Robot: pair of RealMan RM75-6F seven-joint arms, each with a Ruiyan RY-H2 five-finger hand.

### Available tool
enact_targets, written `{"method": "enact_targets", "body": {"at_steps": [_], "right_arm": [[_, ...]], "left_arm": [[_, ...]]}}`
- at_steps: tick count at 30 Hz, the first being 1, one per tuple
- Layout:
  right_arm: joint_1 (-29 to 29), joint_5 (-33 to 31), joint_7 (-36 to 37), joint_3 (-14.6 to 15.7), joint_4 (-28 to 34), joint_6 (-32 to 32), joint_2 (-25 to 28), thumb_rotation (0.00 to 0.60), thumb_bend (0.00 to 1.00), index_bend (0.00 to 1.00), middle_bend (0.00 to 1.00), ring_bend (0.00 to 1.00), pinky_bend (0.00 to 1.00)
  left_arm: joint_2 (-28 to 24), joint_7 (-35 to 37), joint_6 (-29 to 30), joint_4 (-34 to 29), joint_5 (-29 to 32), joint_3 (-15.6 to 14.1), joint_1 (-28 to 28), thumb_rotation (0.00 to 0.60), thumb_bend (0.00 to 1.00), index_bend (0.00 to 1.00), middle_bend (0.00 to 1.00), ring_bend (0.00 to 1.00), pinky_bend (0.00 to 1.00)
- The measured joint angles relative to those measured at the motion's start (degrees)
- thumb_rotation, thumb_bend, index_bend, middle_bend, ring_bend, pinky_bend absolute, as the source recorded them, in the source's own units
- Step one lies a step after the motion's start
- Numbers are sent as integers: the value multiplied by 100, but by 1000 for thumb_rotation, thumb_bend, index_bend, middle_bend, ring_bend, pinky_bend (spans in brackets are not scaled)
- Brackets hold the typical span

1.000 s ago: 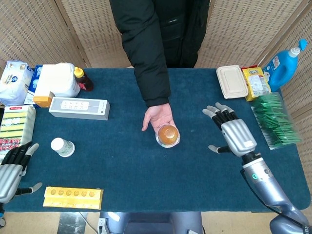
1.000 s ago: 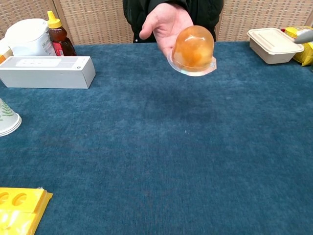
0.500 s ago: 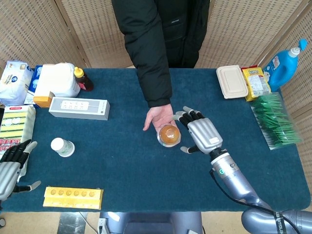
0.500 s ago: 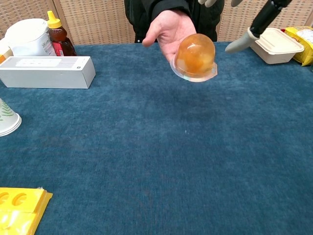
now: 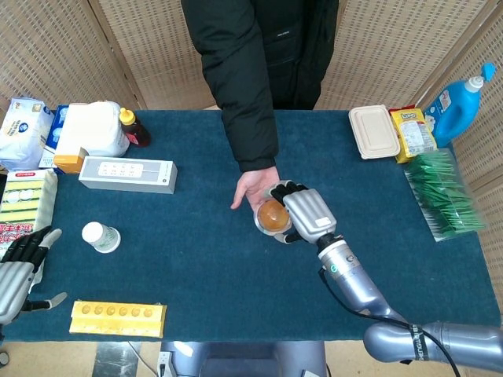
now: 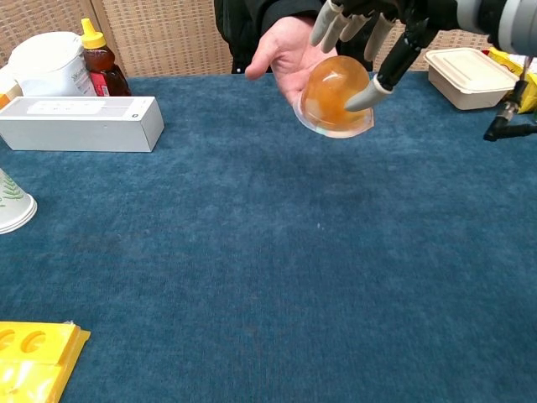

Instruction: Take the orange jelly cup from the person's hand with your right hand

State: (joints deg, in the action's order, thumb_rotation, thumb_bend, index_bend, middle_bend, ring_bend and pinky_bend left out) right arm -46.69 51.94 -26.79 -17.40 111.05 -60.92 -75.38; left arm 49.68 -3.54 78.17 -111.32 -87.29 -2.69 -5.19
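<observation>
The orange jelly cup (image 5: 270,216) (image 6: 333,93) lies dome-up on the person's open palm (image 5: 252,189) (image 6: 286,44), held above the middle of the blue table. My right hand (image 5: 303,212) (image 6: 370,32) arches over the cup from its right side with fingers spread. The fingertips (image 6: 328,32) are at the far side of the dome, and the thumb tip touches the cup's right flank; the hand is not closed around it. My left hand (image 5: 17,271) hovers at the table's near left corner, fingers apart and holding nothing.
A white oblong box (image 5: 127,174) (image 6: 80,122) and a paper cup (image 5: 100,236) sit on the left, and a yellow tray (image 5: 118,318) at the near left edge. A lidded food container (image 5: 373,132), a blue bottle (image 5: 460,98) and a green pack (image 5: 444,196) line the right side.
My right hand swept left from the table's right side to the person's palm and now arches over the jelly cup. The person's hand and my left hand stayed put.
</observation>
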Motion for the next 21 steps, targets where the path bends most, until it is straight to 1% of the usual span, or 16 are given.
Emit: {"method": "enact_targets", "body": {"at_steps": [5, 9, 16, 21], "right_arm": [[-66, -51, 16, 10, -164, -68, -148, 600, 227, 331, 346, 296, 407], [-101, -29, 61, 43, -352, -103, -306, 600, 241, 380, 398, 350, 462], [-27, 370, 242, 105, -572, -421, -519, 600, 299, 498, 522, 486, 592], [121, 702, 401, 132, -569, -684, -522, 600, 322, 511, 533, 498, 603]], "left_arm": [[-7, 5, -33, -5, 39, 11, -21, 600, 85, 0, 0, 0, 39], [-14, 22, -36, -11, 72, 22, -28, 600, 84, 0, 0, 0, 39], [-8, 0, -57, -15, 103, 27, -41, 600, 85, 0, 0, 0, 38], [0, -36, -72, -26, 100, 17, -48, 600, 85, 0, 0, 0, 39]]}}
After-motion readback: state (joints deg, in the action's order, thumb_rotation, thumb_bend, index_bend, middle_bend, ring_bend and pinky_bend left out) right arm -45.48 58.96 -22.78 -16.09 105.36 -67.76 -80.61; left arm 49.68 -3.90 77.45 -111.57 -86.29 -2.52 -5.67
